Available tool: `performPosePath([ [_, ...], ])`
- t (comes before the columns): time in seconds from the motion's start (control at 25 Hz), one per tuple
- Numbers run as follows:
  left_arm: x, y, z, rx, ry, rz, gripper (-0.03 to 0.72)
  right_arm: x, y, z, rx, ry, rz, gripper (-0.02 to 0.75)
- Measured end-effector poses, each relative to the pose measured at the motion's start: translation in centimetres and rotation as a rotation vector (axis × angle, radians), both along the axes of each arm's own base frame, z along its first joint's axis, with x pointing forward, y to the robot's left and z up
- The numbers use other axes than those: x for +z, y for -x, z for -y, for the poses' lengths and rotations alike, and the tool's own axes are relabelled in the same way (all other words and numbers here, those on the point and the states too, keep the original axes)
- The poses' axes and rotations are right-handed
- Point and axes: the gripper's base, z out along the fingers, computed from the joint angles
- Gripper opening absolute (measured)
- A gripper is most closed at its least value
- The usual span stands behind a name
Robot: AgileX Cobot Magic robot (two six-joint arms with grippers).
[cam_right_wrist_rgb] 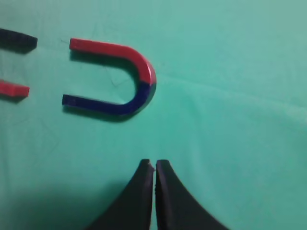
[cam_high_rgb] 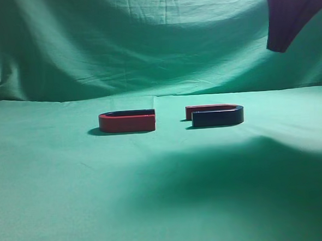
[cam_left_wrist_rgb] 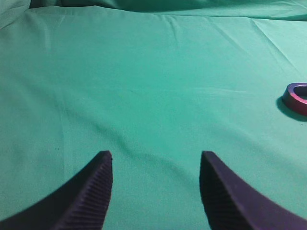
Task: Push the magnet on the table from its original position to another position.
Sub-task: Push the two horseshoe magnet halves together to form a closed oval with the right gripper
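Green cloth [cam_high_rgb: 165,196] covers the whole table and hangs as a wrinkled backdrop behind it. Two horseshoe magnets lie flat on it near the middle of the exterior view, a small gap apart, with their open ends facing each other.

Right of centre is the right magnet [cam_high_rgb: 215,115], its blue arm on the near side, its red arm on the far side and its curved bend pointing right. From the right wrist camera this same magnet [cam_right_wrist_rgb: 112,76] shows as a full U, red arm and blue arm meeting at the bend.

Left of centre is the left magnet [cam_high_rgb: 127,121], turned the other way: red arm near, dark arm far, bend pointing left. Only its two tips enter the right wrist view at the left edge, and only a bit of its bend [cam_left_wrist_rgb: 296,97] enters the left wrist view at the right edge.

Above the table at the upper right of the exterior view hangs the right gripper [cam_high_rgb: 281,43], a dark shape well clear of the cloth. Its wrist camera shows the right gripper [cam_right_wrist_rgb: 154,165] with fingertips pressed together, holding nothing, the magnet's bend a little beyond them.

Low over bare cloth, the left gripper [cam_left_wrist_rgb: 156,158] has its ribbed fingers spread wide and empty, well apart from the magnets.
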Motion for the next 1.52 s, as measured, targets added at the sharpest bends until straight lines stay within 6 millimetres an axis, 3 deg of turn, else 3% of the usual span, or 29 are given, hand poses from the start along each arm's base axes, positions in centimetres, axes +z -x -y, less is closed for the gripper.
performPosePath([
  [0.16, 0.0, 0.0, 0.0, 0.000, 0.000, 0.000, 0.372, -0.5, -1.3, -0.4, -0.005, -0.001, 0.006, 0.000],
  [0.48, 0.0, 0.0, 0.0, 0.000, 0.000, 0.000, 0.372, -1.0, -1.9, -0.7, -0.007, -0.024, 0.014, 0.000],
  [0.64, 0.0, 0.0, 0.0, 0.000, 0.000, 0.000, 0.372, -2.1, -2.6, -0.9, -0.014, -0.001, -0.057, 0.000],
  [1.04, 0.0, 0.0, 0.0, 0.000, 0.000, 0.000, 0.372, -4.6, -4.2, -5.0, -0.018, 0.255, -0.109, 0.000],
  [1.52, 0.0, 0.0, 0.0, 0.000, 0.000, 0.000, 0.372, -6.5, -5.4, -5.0, -0.086, 0.293, -0.092, 0.000],
])
